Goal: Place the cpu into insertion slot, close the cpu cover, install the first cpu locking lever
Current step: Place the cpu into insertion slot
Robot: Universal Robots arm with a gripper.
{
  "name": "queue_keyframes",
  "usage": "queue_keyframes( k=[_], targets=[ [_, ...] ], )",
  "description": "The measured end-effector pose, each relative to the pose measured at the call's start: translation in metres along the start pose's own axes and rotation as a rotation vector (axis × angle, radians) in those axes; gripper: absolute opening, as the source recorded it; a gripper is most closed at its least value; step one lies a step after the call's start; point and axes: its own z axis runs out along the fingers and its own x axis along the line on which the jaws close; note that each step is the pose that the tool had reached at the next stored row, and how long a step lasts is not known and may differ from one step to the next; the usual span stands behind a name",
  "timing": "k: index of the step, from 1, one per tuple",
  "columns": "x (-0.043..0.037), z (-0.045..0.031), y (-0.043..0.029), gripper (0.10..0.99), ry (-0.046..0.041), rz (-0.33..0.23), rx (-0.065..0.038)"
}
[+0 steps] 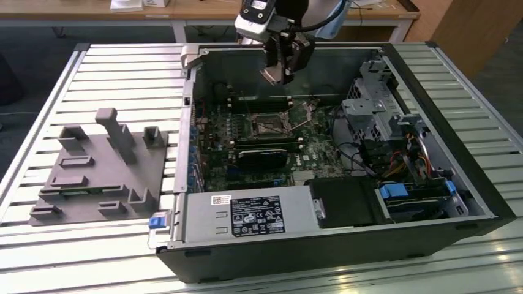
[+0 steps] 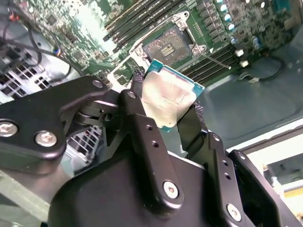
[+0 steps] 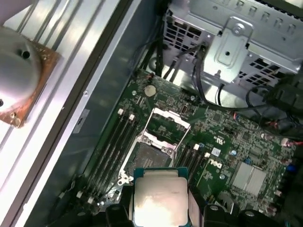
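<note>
You have the cpu (image 2: 170,97) pinched by two opposite edges between the black fingers (image 2: 138,111) of the gripper (image 2: 168,92). In both wrist views its dull silver-grey metal top faces the camera, and a thin blue-green border shows round the flat square. The chip hangs in the air above the insertion slot (image 3: 151,160), apart from it and not seated.

The slot is a dark square recess with a thin bright metal rim. The cpu cover (image 3: 165,126), a thin silvery frame with a square cut-out, stands raised on its hinge just beside the slot. Long, narrow black memory slots (image 3: 110,147) run along both sides of the socket on the green motherboard (image 3: 232,142).

In the exterior view the gripper hangs over the open black computer case (image 1: 466,190). The case lies on a ribbed aluminium table (image 1: 122,67), beside a grey moulded fixture (image 1: 98,165).
</note>
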Motion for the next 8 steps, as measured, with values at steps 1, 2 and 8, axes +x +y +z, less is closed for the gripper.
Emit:
queue_keyframes(
  k=[1,2,8],
  targets=[
    [0.0,0.0002,0.0,0.541,-0.0014,0.015,0.0],
    [0.0001,0.0005,-0.0002,0.541,-0.0028,0.031,-0.001],
    [0.0001,0.0032,-0.0005,0.541,-0.0119,0.132,-0.002]
  ],
)
